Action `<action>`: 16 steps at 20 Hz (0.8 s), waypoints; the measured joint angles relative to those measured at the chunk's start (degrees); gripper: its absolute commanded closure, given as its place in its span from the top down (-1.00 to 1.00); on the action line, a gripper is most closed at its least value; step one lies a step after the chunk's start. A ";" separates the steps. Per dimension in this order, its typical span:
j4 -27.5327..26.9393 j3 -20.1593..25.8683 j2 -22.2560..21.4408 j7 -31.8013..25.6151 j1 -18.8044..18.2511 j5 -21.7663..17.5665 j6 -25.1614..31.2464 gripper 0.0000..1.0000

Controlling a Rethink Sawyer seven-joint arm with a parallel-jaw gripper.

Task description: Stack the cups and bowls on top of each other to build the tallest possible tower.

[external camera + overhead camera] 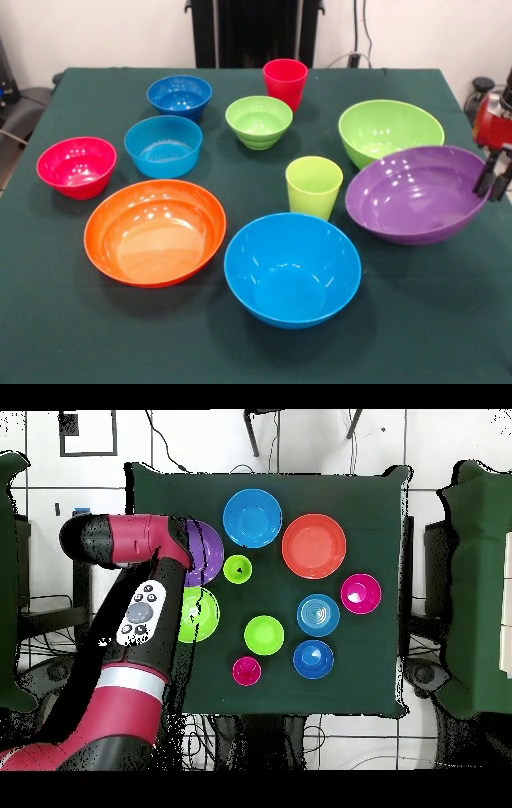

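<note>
My gripper (490,189) is at the right edge of the front view, shut on the right rim of the large purple bowl (416,196). The bowl is tilted, its gripped side raised. The large lime-green bowl (390,130) stands just behind it. The lime-green cup (314,186) stands left of the purple bowl, and the red cup (285,82) stands at the back. In the overhead view my arm (150,599) hides the gripper and covers part of the purple bowl (207,549) and the large lime-green bowl (203,616).
The large light blue bowl (292,268) and the orange bowl (154,232) sit at the front. The small pink-red bowl (76,166), small light blue bowl (163,146), dark blue bowl (179,96) and small lime-green bowl (258,122) sit at the left and back.
</note>
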 measured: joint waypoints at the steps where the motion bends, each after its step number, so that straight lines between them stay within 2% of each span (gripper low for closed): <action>1: 0.67 -0.01 -0.58 0.00 -0.06 -0.01 0.01 -1.00; 16: 6.97 -0.04 -7.36 0.00 0.06 0.01 0.62 -1.00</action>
